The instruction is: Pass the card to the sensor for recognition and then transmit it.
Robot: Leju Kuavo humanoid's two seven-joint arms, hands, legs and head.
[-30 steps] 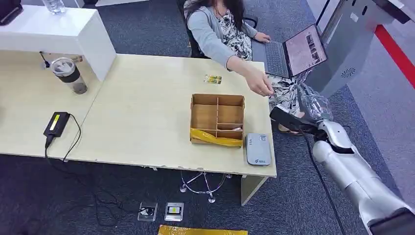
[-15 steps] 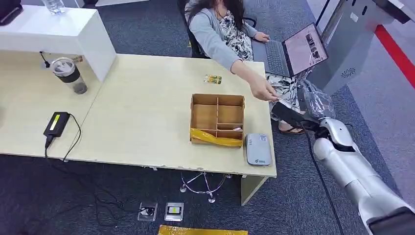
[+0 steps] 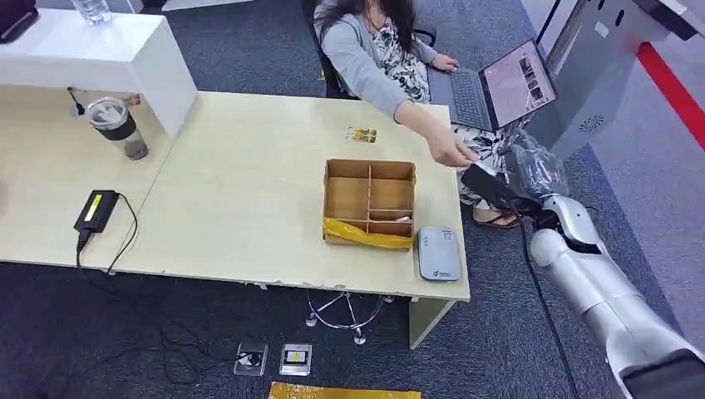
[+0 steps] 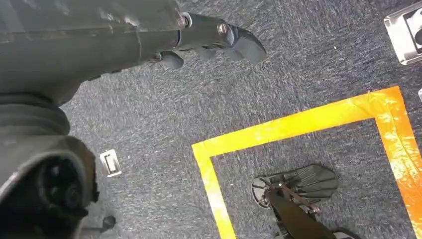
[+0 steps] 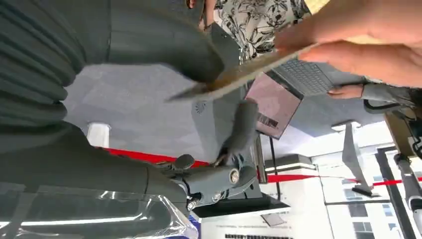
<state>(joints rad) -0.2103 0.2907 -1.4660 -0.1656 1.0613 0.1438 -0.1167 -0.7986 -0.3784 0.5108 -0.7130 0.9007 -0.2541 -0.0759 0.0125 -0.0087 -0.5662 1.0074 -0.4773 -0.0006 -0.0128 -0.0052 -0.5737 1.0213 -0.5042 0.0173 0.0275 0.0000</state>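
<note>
Closing my right hand's fingers [image 5: 242, 130] toward the thumb [image 5: 164, 45]; the right hand [image 3: 499, 187] is gripping nothing yet. The card [image 5: 239, 74] is sitting edge-on in that gap, close against the thumb, with the fingers apart from it.

Op: Who's holding it?

Me: The person's hand [image 5: 368, 45] is pinching the far end. The card's long axis is running straight from their hand into mine, so I'm judging the move as a plain close of fingers onto thumb. No reach needed.

Op: Left arm?

Me: My left hand [image 4: 214, 40] is hanging over the carpet, fingers loose, carrying nothing. It's well away, so the right hand is the nearer one by far.

Op: Sensor?

Me: I'm reading the grey reader [image 3: 438, 253] as the sensor. It's lying on the table [image 3: 249, 191] at the near corner, just beside the wooden box [image 3: 369, 202], and towards my body and inward from the right hand.

Op: Counts?

Me: I'm counting one card in the handover, one reader, one box, and one small card-like item [image 3: 361, 134] lying beyond the box. I can't tell what that is.
</note>
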